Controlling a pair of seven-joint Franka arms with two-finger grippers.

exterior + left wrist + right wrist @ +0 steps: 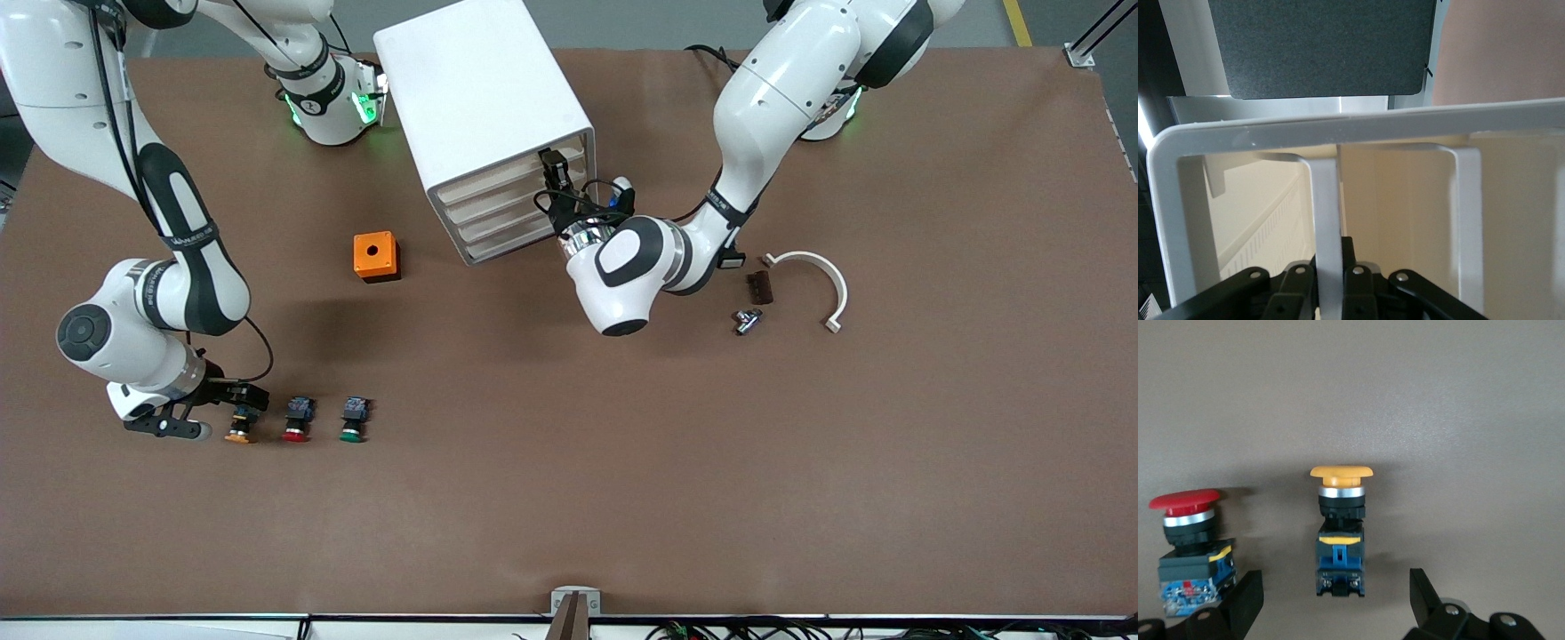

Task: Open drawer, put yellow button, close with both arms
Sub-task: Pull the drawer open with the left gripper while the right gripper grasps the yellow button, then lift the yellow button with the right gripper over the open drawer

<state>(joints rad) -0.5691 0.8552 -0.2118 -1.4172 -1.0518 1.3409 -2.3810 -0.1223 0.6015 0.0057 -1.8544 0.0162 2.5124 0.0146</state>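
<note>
Brown worktop carries everything. At the right arm's end, the right end effector sits low with its fingers spread, the yellow button lying on its side between them, untouched; the red button lies just beside it and a green button one place further along. To grip well, I would advance until the pads flank the black body, then close squarely, keeping clear of the red neighbour. Toward the middle, the left end effector is at the cabinet, pinching a thin upright pull on the drawer, which looks still in. A straight, level pull seems wise. Fingertips there are in view, but the drawer's inside is hidden.
</note>
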